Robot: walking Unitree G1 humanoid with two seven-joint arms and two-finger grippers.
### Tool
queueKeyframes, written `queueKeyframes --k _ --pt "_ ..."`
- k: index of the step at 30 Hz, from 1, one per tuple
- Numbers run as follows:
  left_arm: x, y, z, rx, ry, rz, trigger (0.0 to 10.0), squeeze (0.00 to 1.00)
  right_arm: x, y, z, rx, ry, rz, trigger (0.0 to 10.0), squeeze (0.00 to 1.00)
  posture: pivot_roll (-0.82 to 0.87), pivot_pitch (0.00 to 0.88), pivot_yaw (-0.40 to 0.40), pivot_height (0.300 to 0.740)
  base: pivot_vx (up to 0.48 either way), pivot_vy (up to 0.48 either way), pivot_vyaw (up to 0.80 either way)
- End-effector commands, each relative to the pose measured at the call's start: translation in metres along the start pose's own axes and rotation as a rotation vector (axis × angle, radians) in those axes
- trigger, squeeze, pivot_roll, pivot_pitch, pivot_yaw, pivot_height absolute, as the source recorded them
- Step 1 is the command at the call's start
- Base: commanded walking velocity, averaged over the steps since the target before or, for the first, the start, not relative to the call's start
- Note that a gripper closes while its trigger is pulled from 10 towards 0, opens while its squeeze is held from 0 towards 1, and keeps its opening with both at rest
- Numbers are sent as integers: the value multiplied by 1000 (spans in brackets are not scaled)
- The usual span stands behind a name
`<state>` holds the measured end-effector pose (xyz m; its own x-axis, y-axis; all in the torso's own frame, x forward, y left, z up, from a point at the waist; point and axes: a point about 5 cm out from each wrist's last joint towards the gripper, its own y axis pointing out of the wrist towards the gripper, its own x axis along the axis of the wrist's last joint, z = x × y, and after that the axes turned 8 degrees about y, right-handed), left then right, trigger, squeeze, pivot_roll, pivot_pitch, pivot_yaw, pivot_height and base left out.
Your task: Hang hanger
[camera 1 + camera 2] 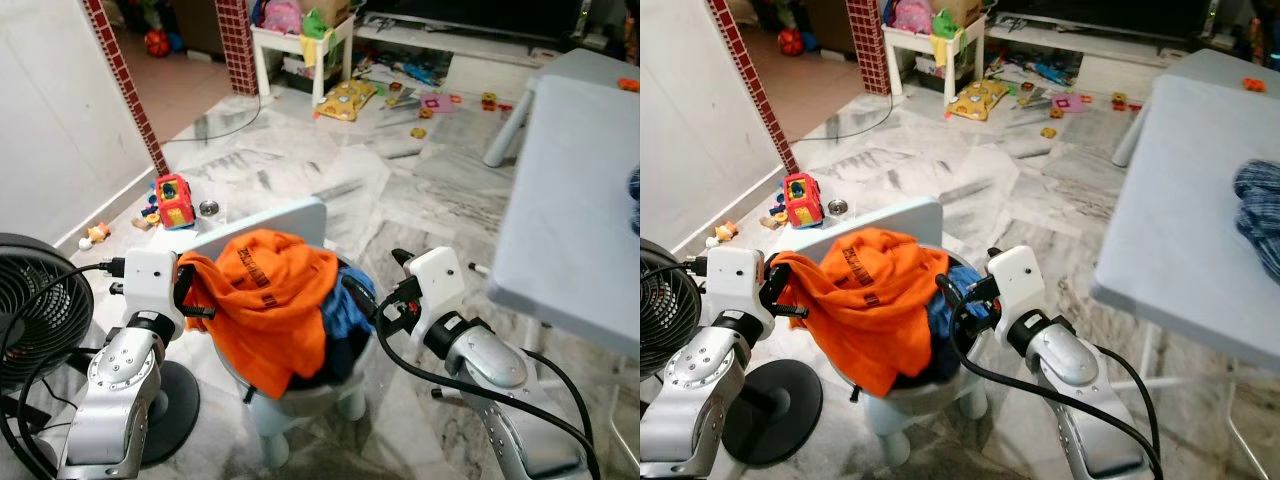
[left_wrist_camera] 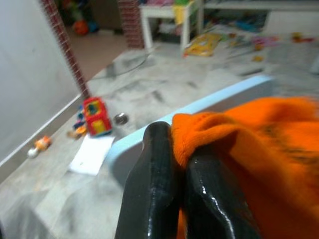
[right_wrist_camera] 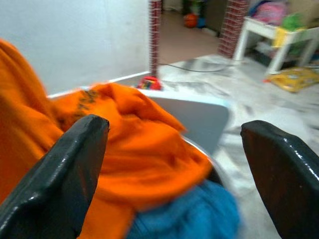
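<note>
Hanger isn't something I'm making out anywhere; what I'm seeing is an orange shirt (image 1: 268, 300) draping over a small chair (image 1: 290, 222) piled with blue clothes (image 1: 352, 296). My left gripper (image 2: 180, 164) is pinching the shirt's edge tight. My right gripper (image 3: 174, 144) is hovering beside the pile, fingers spread wide.

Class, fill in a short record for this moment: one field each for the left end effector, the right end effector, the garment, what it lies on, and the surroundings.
left end effector: shut on the edge of the orange shirt
right end effector: open, facing the orange shirt, not touching it
garment: orange shirt with dark print, draped over the pile
support: small white chair with blue clothes under the shirt
surroundings: black fan at the robot's left, grey table at its right, toys scattered on the marble floor
</note>
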<state>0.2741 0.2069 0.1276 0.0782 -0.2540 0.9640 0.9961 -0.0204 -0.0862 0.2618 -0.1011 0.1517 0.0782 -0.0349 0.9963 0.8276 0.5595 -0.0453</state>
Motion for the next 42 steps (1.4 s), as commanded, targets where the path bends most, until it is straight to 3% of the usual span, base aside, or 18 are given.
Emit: queueKeyframes --k 1,7,9,12,16,18,21,22,28,30,33,34,36,38,40,42 --pt "1 1 -3 -6 5 9 0 0 3 -4 -2 -10 -10 -4 10000 0 -106 150 -16 740 0 0 0" --pt "-7 4 -9 -101 46 63 0 0 3 -4 -3 -16 -14 -2 10000 0 -110 151 -18 740 0 0 0" --pt "-10 5 -10 -137 102 82 941 0 3 -5 -4 -22 -16 0 10000 0 -110 151 -17 740 0 0 0" --pt "-15 5 -8 -177 169 119 353 0 2 -5 -5 -27 -17 3 10000 0 -110 152 -17 740 0 0 0" --pt "-17 9 2 -197 242 149 0 0 2 -5 -5 -32 -19 10 10000 0 -113 155 -17 740 0 0 0" --pt "-14 16 17 -177 327 145 0 0 0 -6 -5 -32 -22 16 10000 0 -116 157 -18 740 0 0 0" --pt "-11 19 25 -152 343 140 0 0 0 -7 -5 -32 -23 18 10000 0 -116 157 -18 740 0 0 0" --pt "-6 23 35 -104 346 130 0 0 0 -7 -6 -34 -24 20 10000 0 -116 157 -18 740 0 0 0" --pt "3 30 58 1 387 108 0 0 0 -7 -7 -41 -25 19 10000 0 -120 160 -21 740 0 0 0" --pt "8 41 63 8 480 92 0 0 1 -8 -7 -43 -25 20 10000 0 -120 161 -24 740 0 0 0" --pt "14 54 57 -42 592 62 0 0 1 -8 -6 -45 -23 20 10000 0 -128 165 -24 740 0 0 0" --pt "14 54 57 -42 592 62 0 0 1 -8 -6 -45 -23 20 10000 0 -128 165 -24 740 0 0 0" --pt "22 66 45 -92 689 18 0 0 1 -9 -6 -48 -21 22 10000 0 -131 166 -24 740 0 0 0" --pt "30 73 31 -140 752 -29 0 0 1 -10 -6 -50 -23 24 10000 0 -144 168 -21 740 0 0 0" --pt "35 80 -1 -293 812 -105 0 0 1 -13 -7 -60 -24 28 10000 0 -156 171 -17 740 0 0 0" --pt "35 81 -9 -331 834 -124 0 0 1 -14 -7 -62 -24 29 10000 0 -156 171 -17 740 0 0 0"
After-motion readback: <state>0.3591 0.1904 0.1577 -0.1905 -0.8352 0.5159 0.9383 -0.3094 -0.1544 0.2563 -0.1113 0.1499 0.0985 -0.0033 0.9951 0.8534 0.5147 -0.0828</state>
